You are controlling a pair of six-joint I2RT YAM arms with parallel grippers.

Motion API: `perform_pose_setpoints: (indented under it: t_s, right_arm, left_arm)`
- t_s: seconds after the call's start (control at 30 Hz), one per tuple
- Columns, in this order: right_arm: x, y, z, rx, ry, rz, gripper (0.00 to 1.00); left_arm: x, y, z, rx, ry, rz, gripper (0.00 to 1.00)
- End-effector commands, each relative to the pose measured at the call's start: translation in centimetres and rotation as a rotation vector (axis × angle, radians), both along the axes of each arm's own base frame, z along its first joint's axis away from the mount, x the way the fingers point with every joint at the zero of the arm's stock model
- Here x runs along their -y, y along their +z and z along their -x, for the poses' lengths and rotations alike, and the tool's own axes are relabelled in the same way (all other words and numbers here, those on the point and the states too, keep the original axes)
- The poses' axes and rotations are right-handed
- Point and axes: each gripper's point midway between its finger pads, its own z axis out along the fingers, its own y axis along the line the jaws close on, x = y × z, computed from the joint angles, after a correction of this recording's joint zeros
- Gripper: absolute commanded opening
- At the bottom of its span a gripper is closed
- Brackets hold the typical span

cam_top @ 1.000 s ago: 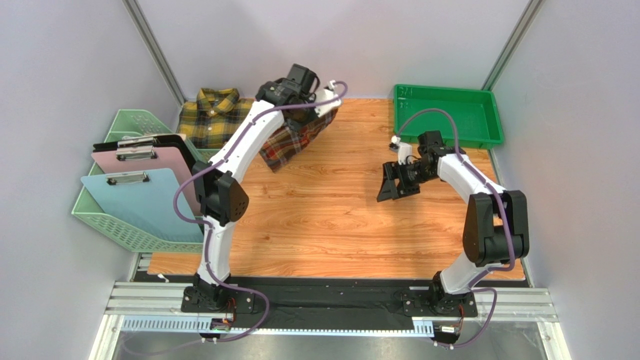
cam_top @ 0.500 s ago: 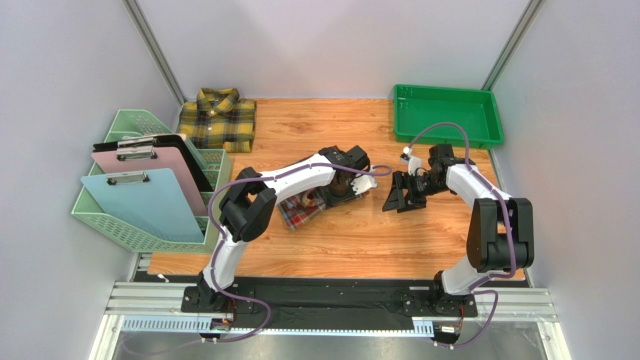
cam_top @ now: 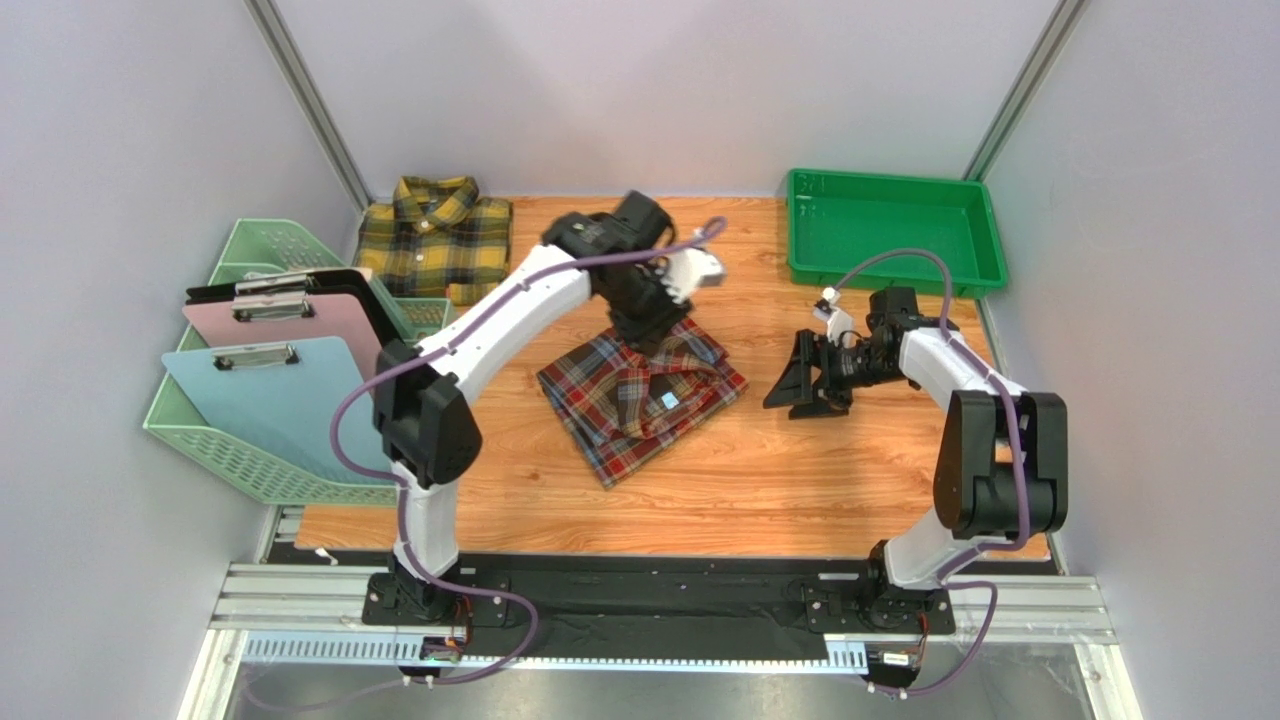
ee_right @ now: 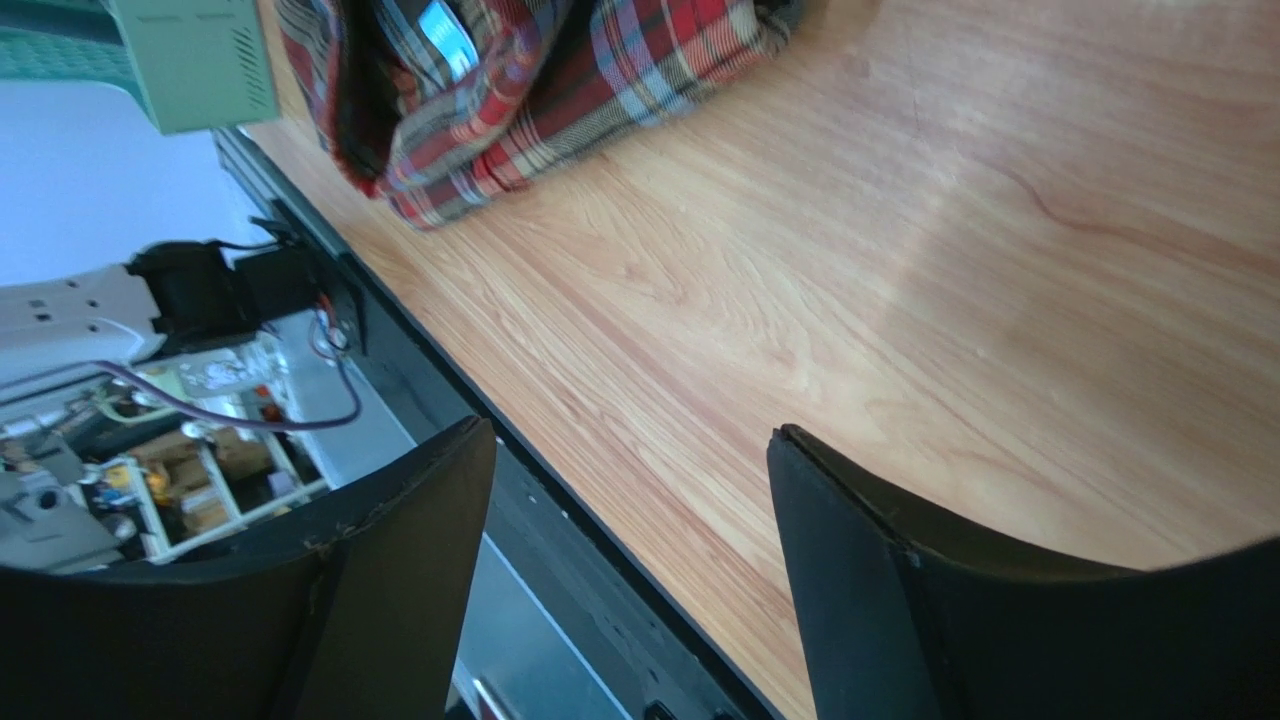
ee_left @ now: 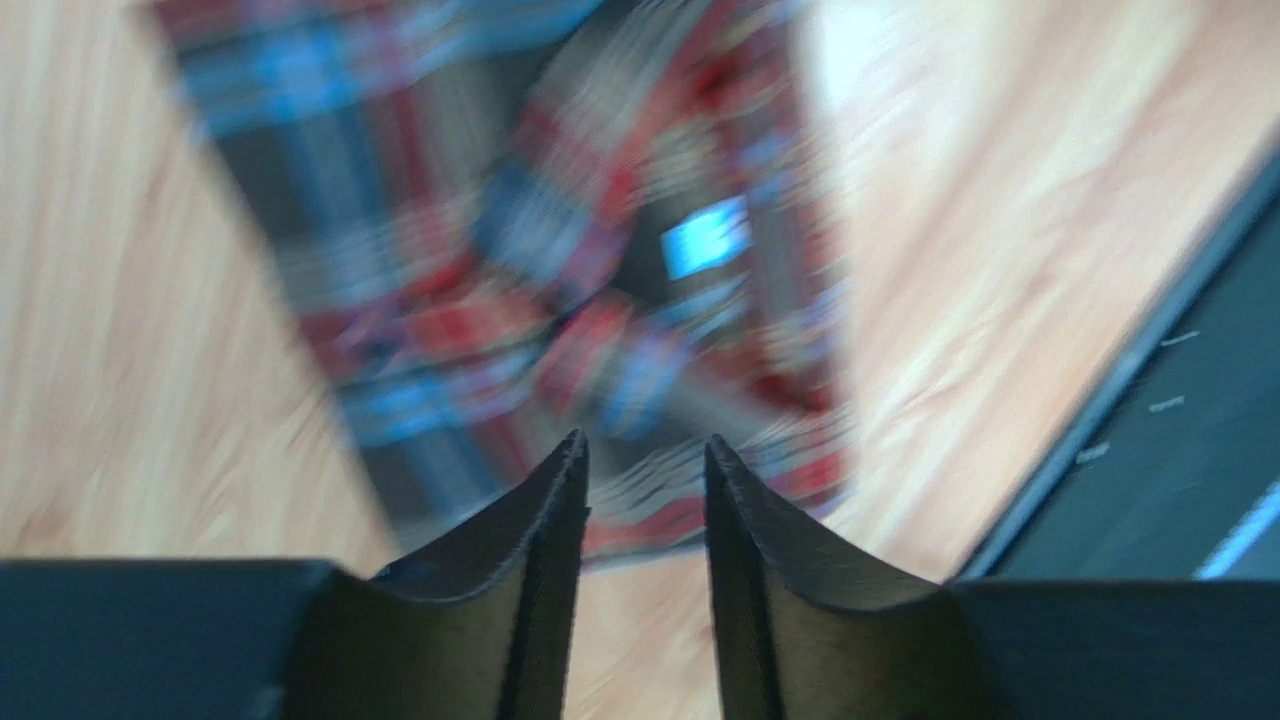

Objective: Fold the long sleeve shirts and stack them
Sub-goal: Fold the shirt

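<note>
Wooden table (cam_top: 842,450) is carrying three things for sure, maybe a fourth. Red shirt (cam_top: 639,393) is lying approx. mid-table, folded into a rough rectangle and turned diagonally, w/ a small blue label showing on top. Yellow shirt (cam_top: 436,240) is lying folded in the far-left corner, collar toward the back wall, well apart from the red one. Green tray (cam_top: 894,233) is sitting in the far-right corner, long side along the back edge. Mint basket (cam_top: 256,465) is sitting at the left edge; can't tell whether it's resting on the wood or beside it. Black strip (cam_top: 661,578) is running along the near edge.
</note>
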Motion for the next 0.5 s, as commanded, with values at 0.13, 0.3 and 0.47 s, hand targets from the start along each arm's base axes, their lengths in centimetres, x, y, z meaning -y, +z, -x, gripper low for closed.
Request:
perform_pose_setpoints:
  t_s: [0.13,0.3,0.47]
  right_arm:
    - [-1.9,-1.0,-1.8,-0.103,-0.079,-0.136,0.69]
    - [-1.4,-1.4,-1.5,-0.114,-0.086,-0.111,0.67]
    - [-0.7,-1.6,-0.8,-0.118,-0.074,-0.062,0.66]
  left_arm:
    - [-9.2,-9.9,-1.0,-0.061,-0.118,-0.244,0.27]
    - [-9.7,-14.5,1.6,-0.216,-0.060,-0.327,0.11]
    - [-1.7,-14.1,9.5,-0.489,-0.059,-0.208,0.05]
